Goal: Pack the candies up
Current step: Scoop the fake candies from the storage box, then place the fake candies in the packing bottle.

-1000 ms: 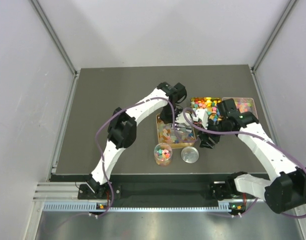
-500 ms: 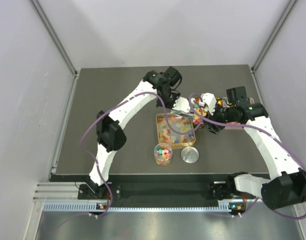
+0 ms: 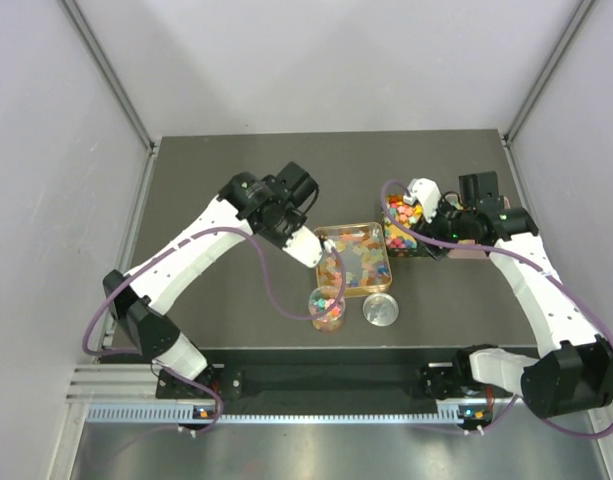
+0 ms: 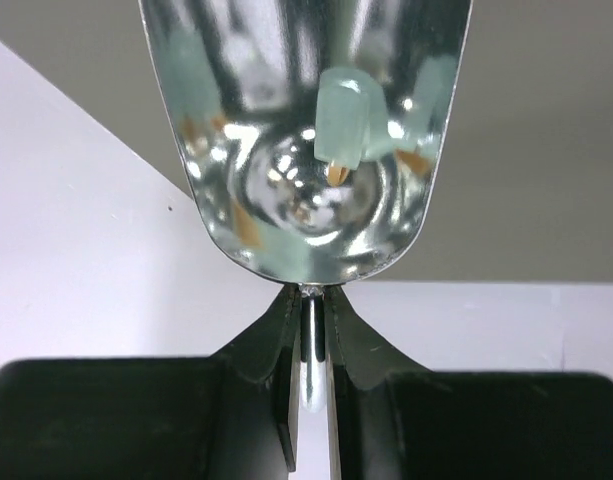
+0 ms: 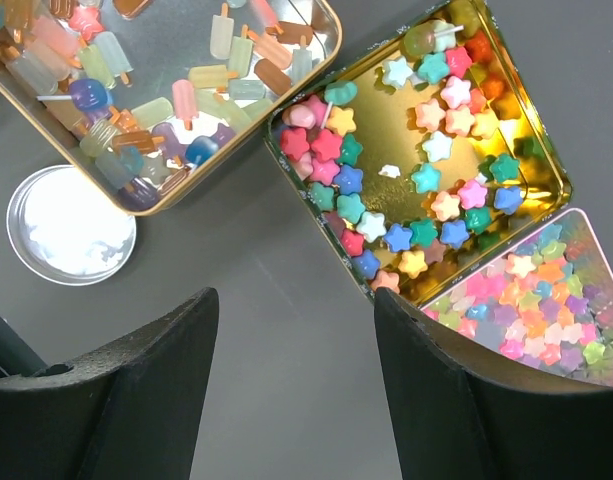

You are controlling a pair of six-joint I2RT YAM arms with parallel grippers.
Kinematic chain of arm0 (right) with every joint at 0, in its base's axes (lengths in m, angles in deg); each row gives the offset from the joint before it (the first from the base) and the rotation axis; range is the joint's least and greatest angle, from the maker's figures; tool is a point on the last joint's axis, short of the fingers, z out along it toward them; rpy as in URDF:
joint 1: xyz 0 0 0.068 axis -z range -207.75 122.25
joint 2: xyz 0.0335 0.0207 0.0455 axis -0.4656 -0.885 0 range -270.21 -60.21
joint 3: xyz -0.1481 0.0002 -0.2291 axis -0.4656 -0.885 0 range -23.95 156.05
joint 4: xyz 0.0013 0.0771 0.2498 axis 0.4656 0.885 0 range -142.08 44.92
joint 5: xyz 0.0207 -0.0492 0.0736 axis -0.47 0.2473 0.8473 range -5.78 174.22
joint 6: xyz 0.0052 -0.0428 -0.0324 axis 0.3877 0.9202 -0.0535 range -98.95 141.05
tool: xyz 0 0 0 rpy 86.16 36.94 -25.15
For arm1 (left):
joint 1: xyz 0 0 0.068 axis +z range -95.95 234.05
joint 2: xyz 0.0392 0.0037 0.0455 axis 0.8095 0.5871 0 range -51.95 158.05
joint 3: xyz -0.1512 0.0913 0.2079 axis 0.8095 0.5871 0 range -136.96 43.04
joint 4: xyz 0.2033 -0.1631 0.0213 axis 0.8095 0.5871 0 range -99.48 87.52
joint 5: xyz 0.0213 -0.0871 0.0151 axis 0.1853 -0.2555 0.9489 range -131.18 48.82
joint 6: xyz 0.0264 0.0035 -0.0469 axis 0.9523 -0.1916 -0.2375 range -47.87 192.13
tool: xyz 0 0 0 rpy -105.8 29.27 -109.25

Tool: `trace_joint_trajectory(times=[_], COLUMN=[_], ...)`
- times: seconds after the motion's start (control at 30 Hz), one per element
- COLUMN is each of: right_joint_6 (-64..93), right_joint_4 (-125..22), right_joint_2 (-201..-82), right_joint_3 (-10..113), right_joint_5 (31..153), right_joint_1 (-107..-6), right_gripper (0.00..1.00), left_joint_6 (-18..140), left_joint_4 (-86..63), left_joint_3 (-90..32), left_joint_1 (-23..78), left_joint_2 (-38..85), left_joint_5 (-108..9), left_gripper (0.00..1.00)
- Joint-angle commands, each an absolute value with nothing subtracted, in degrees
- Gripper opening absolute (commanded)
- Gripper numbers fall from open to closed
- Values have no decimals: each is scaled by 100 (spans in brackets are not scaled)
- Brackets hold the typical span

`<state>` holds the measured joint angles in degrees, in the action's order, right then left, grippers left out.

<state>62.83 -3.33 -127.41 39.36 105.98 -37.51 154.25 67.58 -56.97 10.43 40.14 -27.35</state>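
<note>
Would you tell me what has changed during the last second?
The left gripper, shut on the shiny metal scoop, lifted from the gold rectangular tray and swung left, carrying one pale green popsicle candy. The open right gripper shifted outward above the gold tin of star candies. The clear cup and round silver lid stayed put.

Dark table [image 3: 206, 200]: tins [image 5: 534, 140], jar [image 3: 326, 321], lid [image 3: 380, 309]

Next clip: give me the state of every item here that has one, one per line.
left claw: shut on the scoop handle
scoop: held, one pale green candy in it
right claw: open, empty
jar: open, partly filled
lid: off, flat on the table beside the jar
popsicle tin: open, partly filled
star tin: open, partly filled
</note>
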Motion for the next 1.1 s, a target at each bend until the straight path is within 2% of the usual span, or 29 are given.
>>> trace_joint_trajectory(times=[0.0,0.27,0.73,1.07], right_joint_6=[6306,6465,6131,5990], right_joint_4=[-576,-549,-497,-523], right_joint_2=[-12649,-12157,-10865,-10460], right_joint_3=[4022,3811,3310,3081], right_joint_5=[10637,10681,10795,10971], right_joint_1=[-3662,-3654,-3654,-3434], right_gripper=[64,63,64,64], left_joint_6=[15273,14605,13506,13646], left_joint_4=[7226,7252,7692,7683], left_joint_3=[-4805,-4090,-4231,-4362], left_joint_1=[546,-44,-800,-941], left_joint_2=[3524,3506,4323,4314], left_joint_5=[-1983,-1411,-471,215], left_gripper=[0,0,0,0])
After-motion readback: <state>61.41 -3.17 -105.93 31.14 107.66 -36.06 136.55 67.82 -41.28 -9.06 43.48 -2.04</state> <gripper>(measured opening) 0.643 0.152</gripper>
